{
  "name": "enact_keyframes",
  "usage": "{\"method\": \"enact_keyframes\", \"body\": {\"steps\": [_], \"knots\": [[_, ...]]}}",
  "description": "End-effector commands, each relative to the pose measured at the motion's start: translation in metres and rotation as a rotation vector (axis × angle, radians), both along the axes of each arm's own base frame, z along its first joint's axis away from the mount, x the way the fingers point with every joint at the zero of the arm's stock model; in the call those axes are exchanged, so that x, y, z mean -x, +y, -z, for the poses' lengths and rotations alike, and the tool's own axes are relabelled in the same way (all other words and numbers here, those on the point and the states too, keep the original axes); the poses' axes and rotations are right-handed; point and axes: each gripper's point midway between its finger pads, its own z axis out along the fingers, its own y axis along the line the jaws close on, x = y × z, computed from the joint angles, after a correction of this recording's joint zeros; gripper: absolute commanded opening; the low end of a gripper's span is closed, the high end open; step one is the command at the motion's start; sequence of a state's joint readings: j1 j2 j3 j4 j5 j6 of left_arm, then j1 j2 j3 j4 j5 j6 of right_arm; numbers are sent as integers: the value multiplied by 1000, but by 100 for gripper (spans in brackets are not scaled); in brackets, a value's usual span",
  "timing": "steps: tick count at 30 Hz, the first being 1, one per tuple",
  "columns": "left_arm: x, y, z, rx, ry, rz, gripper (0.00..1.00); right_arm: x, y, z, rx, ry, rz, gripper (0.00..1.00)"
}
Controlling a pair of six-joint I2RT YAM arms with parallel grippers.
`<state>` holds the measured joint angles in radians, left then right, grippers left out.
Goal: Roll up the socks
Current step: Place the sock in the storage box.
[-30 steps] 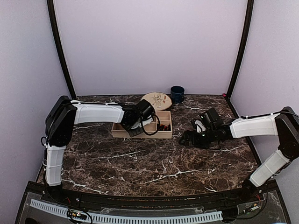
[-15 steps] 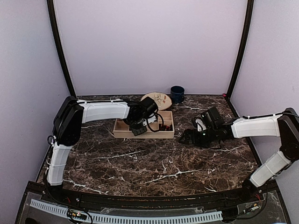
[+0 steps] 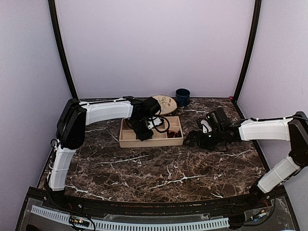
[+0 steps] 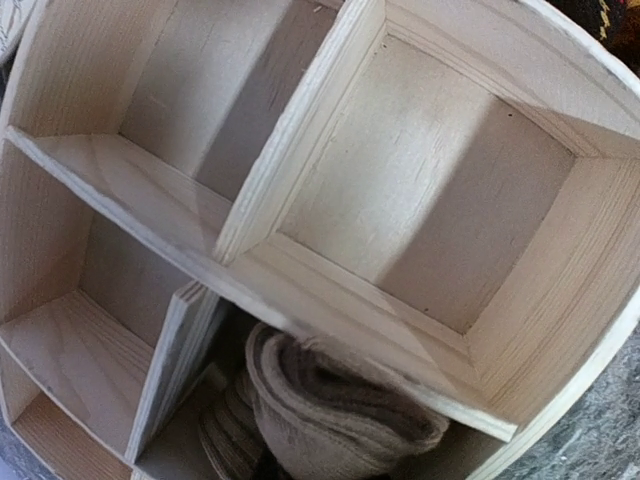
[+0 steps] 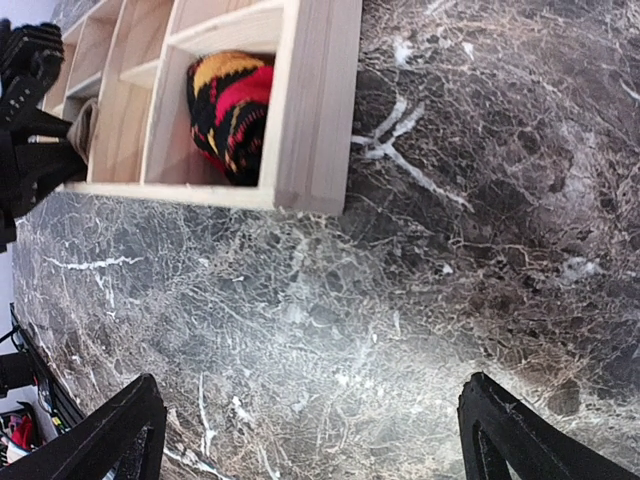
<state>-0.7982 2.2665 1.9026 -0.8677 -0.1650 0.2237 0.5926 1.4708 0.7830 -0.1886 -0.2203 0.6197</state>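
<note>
Overhead, my left tool (image 3: 143,129) sits in the wooden tray (image 3: 144,143), with the right tool (image 3: 190,140) just beside it. Left wrist: the tan sock (image 4: 330,410) lies rolled in a compartment; I cannot tell whether it is gripped. Right wrist: right tool wide and empty, argyle sock (image 5: 230,110) bundled in the end compartment. All 2 look done to me.

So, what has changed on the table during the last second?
The wooden tray slid to the right, toward the right end effector, along with the left end effector reaching into it. The right end effector stayed open and nearly still; the plate and cup did not move.
</note>
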Motion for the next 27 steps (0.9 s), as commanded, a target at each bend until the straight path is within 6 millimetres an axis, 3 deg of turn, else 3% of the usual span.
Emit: {"method": "enact_keyframes", "body": {"steps": [1,9,15,20,27], "knots": [[76,18,38,-52,337,-33,0,-6,8,-13,-9,-36,-5,100],[86,17,50,-26,381,-62,11,-5,10,-20,-6,-51,-4,100],[79,17,44,-15,344,-100,42,-6,12,-23,-6,-60,-4,100],[65,18,24,-8,258,-142,67,-8,16,-28,-9,-77,-11,100],[55,19,1,-2,201,-190,71,-11,19,-31,-7,-96,-24,100]]}}
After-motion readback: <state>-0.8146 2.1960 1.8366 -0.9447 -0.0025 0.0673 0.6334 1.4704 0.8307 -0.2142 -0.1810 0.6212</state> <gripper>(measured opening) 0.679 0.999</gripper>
